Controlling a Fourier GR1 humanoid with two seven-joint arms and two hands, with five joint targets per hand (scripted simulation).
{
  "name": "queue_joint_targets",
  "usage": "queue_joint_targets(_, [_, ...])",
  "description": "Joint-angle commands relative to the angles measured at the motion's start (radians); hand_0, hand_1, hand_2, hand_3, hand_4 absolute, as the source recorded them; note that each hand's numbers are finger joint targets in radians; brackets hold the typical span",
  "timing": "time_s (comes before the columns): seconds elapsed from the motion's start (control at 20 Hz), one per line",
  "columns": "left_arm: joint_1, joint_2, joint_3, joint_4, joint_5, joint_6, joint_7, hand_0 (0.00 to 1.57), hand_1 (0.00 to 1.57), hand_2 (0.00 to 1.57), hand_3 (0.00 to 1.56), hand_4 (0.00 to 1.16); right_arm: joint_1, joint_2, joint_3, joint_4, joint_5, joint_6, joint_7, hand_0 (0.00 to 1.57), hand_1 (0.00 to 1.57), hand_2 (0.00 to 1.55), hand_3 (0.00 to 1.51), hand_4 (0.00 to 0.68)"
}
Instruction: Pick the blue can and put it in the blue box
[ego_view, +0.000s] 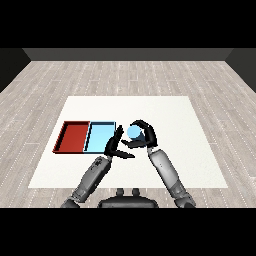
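**Holding the blue can beside the light blue tray**

Curling round the blue can (133, 132), the right hand (143, 136) has its fingers arched over the top and far side of the can, with the thumb coming in from below — the can's pale blue round top shows between them. The can sits just to the right of the light blue tray (100, 137), outside its rim; whether it rests on the table or is lifted off it cannot be told from this view.

The left hand (115, 145) lies between the tray and the can, its fingers straight and pressed together, pointing up toward the tray's right corner, with the thumb stretched out to the right under the can. It holds nothing.

The 2 trays lie side by side on the white table (170, 115) — the red tray (72, 136) on the left, the light blue one touching its right edge. Both grey forearms come in from the lower corners.
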Motion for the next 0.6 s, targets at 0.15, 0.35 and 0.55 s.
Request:
queue_joint_targets(0.15, [0.035, 0.000, 0.017, -0.030, -0.036, -0.017, 0.010, 0.00, 0.00, 0.00, 0.00, 0.00, -0.028, 0.001, 0.077, 0.033, -0.012, -0.075, -0.011, 1.49, 1.49, 1.47, 1.40, 0.609])
queue_joint_targets(0.35, [0.044, 0.000, -0.093, -0.042, 0.012, 0.065, -0.029, 0.00, 0.00, 0.00, 0.00, 0.00, -0.063, 0.001, 0.070, 0.041, -0.049, -0.038, 0.002, 1.46, 1.46, 1.46, 1.41, 0.620])
queue_joint_targets(0.55, [-0.020, 0.000, -0.061, 0.123, 0.062, 0.004, -0.142, 0.00, 0.00, 0.00, 0.00, 0.00, -0.054, 0.001, 0.130, 0.090, -0.116, -0.134, -0.071, 1.46, 1.46, 1.45, 1.39, 0.628])
